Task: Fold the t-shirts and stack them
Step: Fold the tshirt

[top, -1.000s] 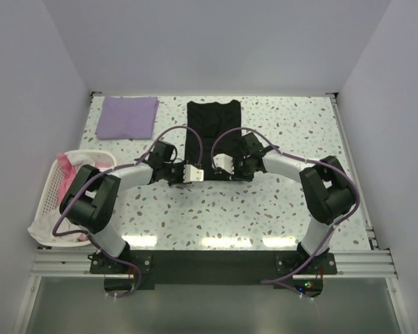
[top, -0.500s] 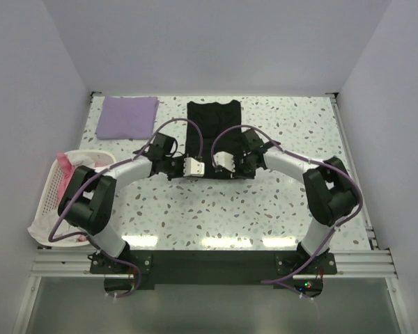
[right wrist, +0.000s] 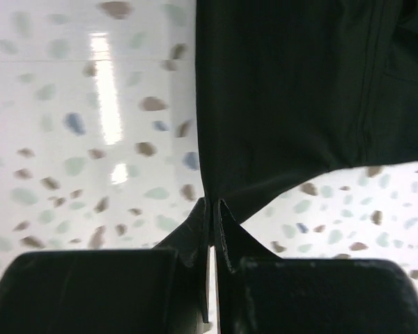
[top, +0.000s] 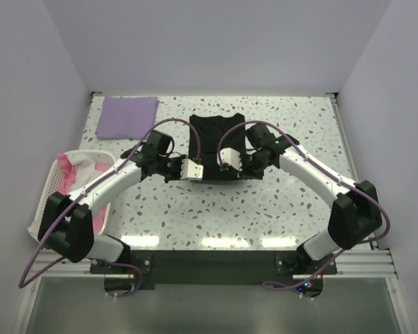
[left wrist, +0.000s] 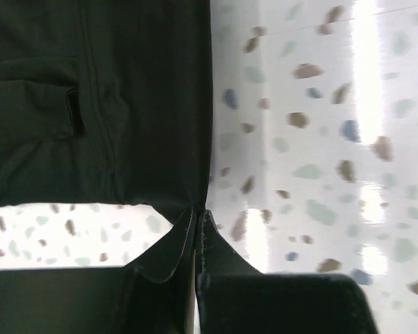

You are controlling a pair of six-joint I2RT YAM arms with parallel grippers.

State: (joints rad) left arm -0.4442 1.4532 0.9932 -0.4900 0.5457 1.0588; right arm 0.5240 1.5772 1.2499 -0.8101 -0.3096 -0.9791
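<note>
black t-shirt lies centre, near corners raised; lavender t-shirt sits folded flat, far left.

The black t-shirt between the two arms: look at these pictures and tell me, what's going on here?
Two robot arms are working on the black t-shirt, folded into a long strip mid-table. The left gripper is shut on its near left corner and the right gripper on its near right corner, with that near edge seemingly lifted a little. A lavender t-shirt lies folded in the far left corner, and a white basket holding more cloth sits at the left edge.
</note>
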